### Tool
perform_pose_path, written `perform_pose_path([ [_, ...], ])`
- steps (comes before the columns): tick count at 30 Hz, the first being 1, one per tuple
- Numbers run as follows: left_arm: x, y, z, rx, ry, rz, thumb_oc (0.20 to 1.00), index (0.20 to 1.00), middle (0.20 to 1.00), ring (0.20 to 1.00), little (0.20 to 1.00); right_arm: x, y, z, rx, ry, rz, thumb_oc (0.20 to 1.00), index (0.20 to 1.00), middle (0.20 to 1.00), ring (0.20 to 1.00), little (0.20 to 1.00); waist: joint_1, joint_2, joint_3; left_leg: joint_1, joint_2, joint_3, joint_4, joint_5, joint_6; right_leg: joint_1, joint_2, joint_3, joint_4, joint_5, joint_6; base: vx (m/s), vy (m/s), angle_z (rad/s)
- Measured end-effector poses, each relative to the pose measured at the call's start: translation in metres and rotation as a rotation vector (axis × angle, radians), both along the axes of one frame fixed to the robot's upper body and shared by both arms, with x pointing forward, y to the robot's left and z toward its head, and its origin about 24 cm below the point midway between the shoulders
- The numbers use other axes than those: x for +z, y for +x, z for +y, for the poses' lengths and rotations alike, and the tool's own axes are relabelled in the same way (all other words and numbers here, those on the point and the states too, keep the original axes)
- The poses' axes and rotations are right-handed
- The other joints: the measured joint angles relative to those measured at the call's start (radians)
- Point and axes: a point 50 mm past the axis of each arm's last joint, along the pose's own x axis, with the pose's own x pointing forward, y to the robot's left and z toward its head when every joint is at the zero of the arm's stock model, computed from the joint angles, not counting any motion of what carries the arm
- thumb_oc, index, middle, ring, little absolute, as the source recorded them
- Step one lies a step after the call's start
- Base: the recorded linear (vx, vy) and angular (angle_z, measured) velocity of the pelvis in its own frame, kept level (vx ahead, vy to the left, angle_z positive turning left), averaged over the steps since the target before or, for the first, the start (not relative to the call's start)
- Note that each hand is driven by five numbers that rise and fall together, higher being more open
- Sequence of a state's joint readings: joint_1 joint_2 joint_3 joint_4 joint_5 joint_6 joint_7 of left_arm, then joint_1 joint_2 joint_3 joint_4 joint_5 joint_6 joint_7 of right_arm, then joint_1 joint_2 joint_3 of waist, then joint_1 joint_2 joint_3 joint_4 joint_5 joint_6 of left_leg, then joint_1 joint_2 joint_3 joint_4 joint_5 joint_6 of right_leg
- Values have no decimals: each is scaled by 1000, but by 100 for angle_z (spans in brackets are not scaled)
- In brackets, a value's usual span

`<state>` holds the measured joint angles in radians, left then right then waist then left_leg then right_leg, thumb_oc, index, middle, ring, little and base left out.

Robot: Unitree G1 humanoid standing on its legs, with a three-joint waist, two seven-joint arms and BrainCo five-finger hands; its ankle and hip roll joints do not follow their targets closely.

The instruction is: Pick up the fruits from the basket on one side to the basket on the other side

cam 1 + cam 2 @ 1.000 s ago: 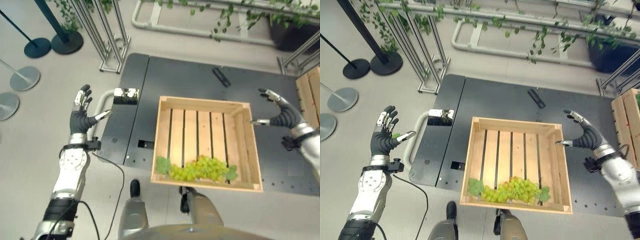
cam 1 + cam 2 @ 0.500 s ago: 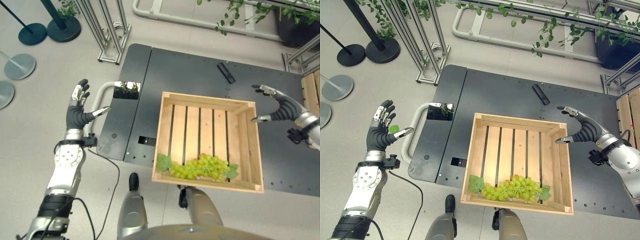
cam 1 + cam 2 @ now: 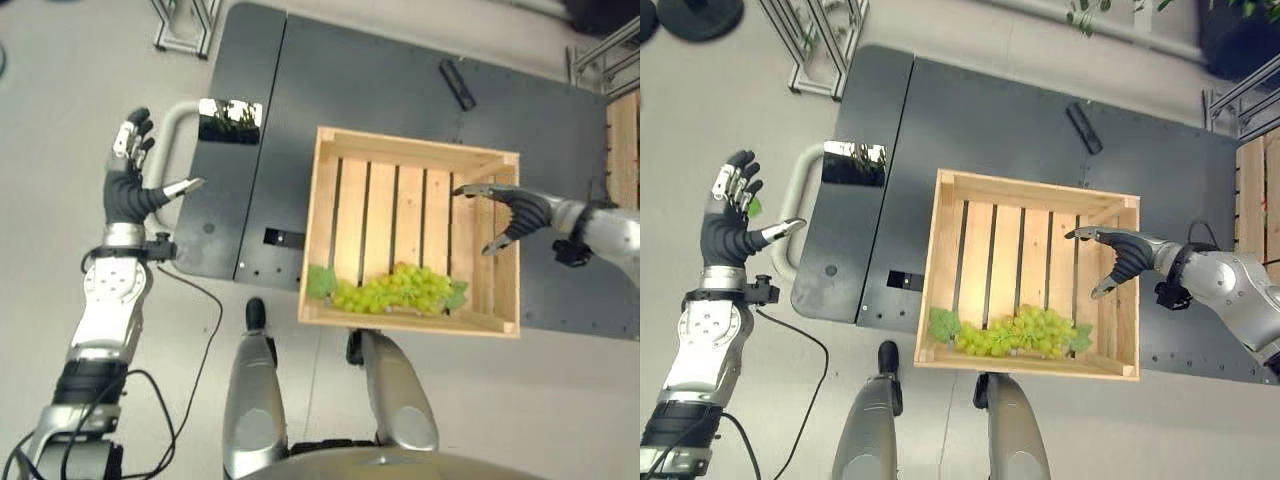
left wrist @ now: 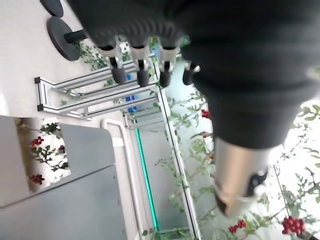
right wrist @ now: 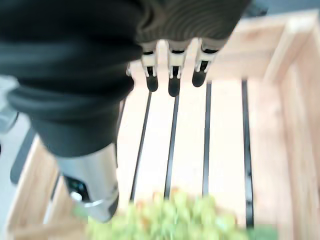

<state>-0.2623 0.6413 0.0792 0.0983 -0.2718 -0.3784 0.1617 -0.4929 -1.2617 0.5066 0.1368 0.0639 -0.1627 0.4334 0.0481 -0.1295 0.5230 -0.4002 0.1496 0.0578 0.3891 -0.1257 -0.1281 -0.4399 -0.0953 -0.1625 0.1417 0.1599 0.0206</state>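
Note:
A bunch of green grapes [image 3: 392,288] with leaves lies along the near wall inside a wooden crate [image 3: 331,215] on the dark platform; the grapes [image 5: 175,220] show past my right hand's fingers [image 5: 170,80] in the right wrist view. My right hand [image 3: 515,212] hovers open over the crate's right side, above and to the right of the grapes, holding nothing. My left hand [image 3: 126,190] is raised open over the floor to the left of the platform, far from the crate.
A dark platform [image 3: 370,100] carries the crate. A small black bar [image 3: 457,84] lies on it behind the crate. A second wooden crate [image 3: 622,140] stands at the right edge. A curved grey handle [image 3: 172,135] and a mirrored panel [image 3: 230,119] sit at the platform's left side.
My right hand has moved left from beside the crate to over its right side. The camera has tilted down, shifting the whole scene. My left hand stays raised and open.

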Motion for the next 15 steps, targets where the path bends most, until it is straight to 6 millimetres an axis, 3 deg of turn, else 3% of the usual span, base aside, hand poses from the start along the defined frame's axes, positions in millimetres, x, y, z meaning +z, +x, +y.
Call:
perform_pose_path([
  [9, 10, 7, -8, -13, -10, -35, 1000, 1000, 1000, 1000, 1000, -11, 16, 30, 67, 56, 33, 1000, 1000, 1000, 1000, 1000, 1, -2, 2, -123, 3, -56, 43, 4, -3, -101, -12, -41, 71, -31, -9, -17, -67, 15],
  [15, 19, 12, -12, -22, -17, -64, 1000, 1000, 1000, 1000, 1000, -13, 28, 34, 42, 83, 14, 1000, 1000, 1000, 1000, 1000, 20, -4, 5, -220, -2, -95, 77, 12, -12, -200, -22, -68, 155, -68, -23, 2, -59, 17],
])
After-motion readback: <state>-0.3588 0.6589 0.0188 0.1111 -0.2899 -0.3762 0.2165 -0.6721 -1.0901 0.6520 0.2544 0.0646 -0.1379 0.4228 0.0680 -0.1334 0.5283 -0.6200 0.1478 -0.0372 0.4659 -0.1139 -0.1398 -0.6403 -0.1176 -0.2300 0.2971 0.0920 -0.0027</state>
